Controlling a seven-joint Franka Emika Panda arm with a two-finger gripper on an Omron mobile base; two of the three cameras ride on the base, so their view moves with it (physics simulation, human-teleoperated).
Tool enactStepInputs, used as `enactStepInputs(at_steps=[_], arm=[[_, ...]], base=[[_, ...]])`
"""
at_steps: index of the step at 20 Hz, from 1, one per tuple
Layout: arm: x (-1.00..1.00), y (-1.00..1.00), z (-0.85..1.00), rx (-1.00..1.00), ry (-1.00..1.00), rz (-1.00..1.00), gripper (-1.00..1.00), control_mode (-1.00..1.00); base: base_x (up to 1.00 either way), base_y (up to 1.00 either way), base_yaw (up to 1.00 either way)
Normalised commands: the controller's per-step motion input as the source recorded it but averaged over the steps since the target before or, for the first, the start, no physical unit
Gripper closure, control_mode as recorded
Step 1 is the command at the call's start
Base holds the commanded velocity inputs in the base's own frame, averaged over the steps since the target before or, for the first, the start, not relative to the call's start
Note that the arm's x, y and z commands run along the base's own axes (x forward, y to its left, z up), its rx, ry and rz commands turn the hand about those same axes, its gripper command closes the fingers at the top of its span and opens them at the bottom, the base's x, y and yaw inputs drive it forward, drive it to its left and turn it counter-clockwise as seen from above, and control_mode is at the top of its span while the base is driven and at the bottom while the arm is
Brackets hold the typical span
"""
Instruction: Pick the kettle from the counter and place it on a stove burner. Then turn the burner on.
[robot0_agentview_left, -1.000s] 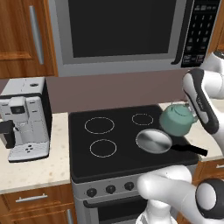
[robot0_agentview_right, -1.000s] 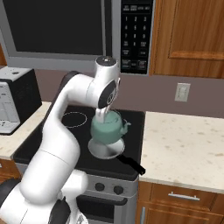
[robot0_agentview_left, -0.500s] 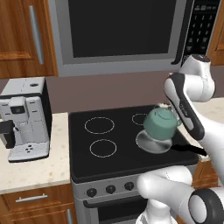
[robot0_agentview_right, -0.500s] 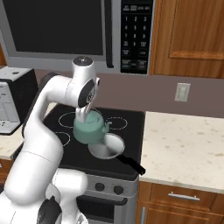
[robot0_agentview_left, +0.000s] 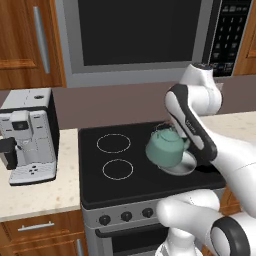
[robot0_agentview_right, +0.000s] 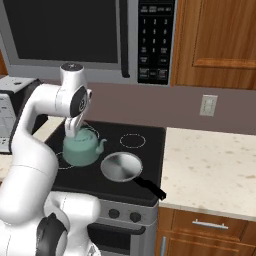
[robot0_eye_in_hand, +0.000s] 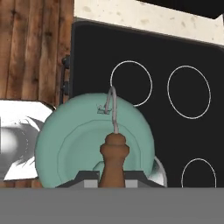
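Hand view: claw (robot0_eye_in_hand: 111, 175) pinched on the brown handle of the kettle (robot0_eye_in_hand: 94, 144), its fingertips mostly cut off. Kettle hangs above the black cooktop (robot0_agentview_left: 95, 190), partly hiding the silver pan (robot0_agentview_right: 121, 166) in left base view. Microwave keypad (robot0_agentview_right: 156, 37) lettering too small to read.

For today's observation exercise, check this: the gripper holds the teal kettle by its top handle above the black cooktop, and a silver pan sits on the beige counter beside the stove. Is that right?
One detail is wrong. The silver pan sits on the black cooktop, not on the beige counter, as the right base view shows. The gripper does hold the teal kettle by its top handle above the cooktop.
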Motion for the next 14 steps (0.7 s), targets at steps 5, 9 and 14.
enactStepInputs(at_steps=[5, 9, 14], arm=[[0.00, 0.68, 0.00, 0.00, 0.13, 0.07, 1.00, -1.00], [0.00, 0.61, 0.00, 0.00, 0.09, 0.05, 1.00, -1.00], [0.02, 0.34, -0.03, 0.00, 0.01, 0.00, 1.00, -1.00]], base=[[0.00, 0.00, 0.00], [0.00, 0.00, 0.00], [0.00, 0.00, 0.00]])
